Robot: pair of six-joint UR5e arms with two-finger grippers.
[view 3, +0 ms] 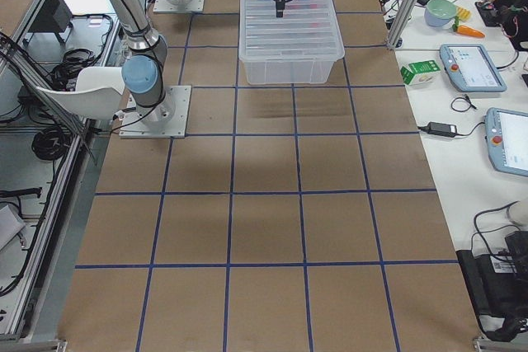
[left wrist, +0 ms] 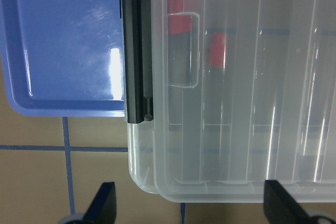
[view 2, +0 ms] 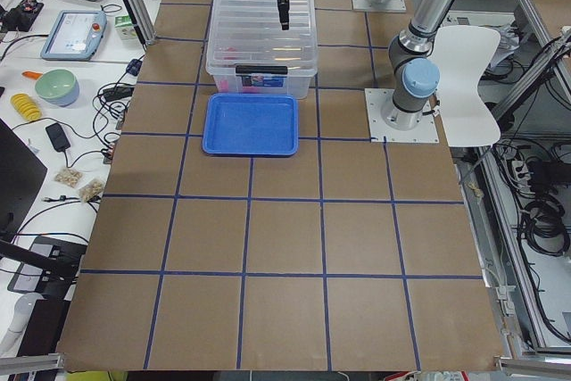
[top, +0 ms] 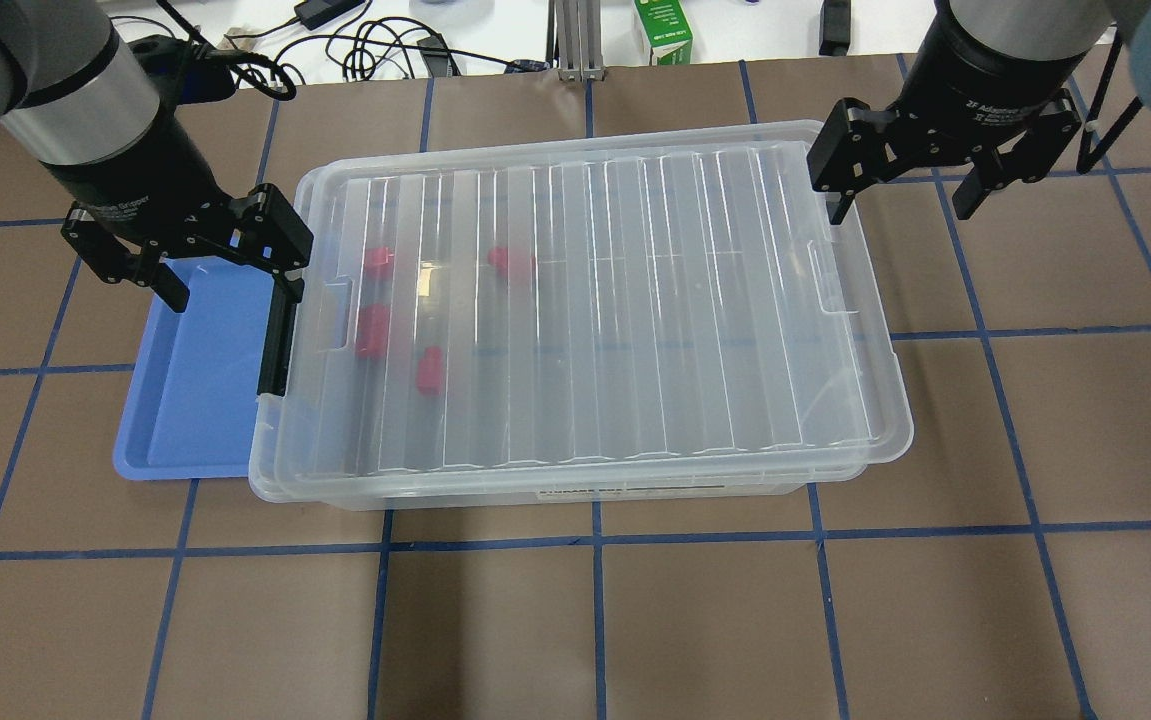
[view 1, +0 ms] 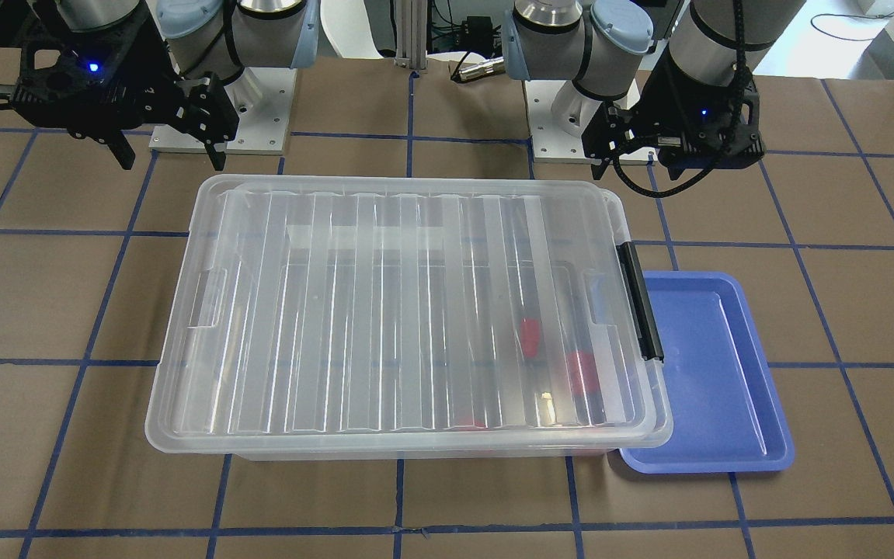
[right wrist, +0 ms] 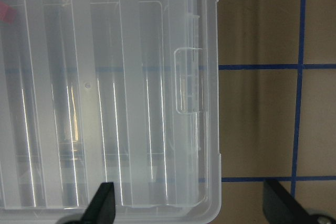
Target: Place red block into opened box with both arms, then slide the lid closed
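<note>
The clear box (top: 575,497) stands mid-table with the ribbed lid (top: 635,300) lying flat over nearly all of it. Through the lid several red pieces show near the black-handle end. Among them is a small red block (top: 429,370) (view 1: 528,335), its shape blurred by the ribs. My left gripper (top: 233,290) (left wrist: 190,203) hangs open and holds nothing, above the handle end of the box and the edge of the tray. My right gripper (top: 902,205) (view 1: 172,159) (right wrist: 190,203) hangs open and holds nothing, over the opposite end's far corner.
A shallow blue tray (top: 185,400) (view 1: 711,388) lies against the box's handle end, with nothing in it. The box's black clip handle (left wrist: 134,51) runs along that end. Brown table with a blue tape grid surrounds the box. Cables and a green carton (top: 663,30) lie beyond the far edge.
</note>
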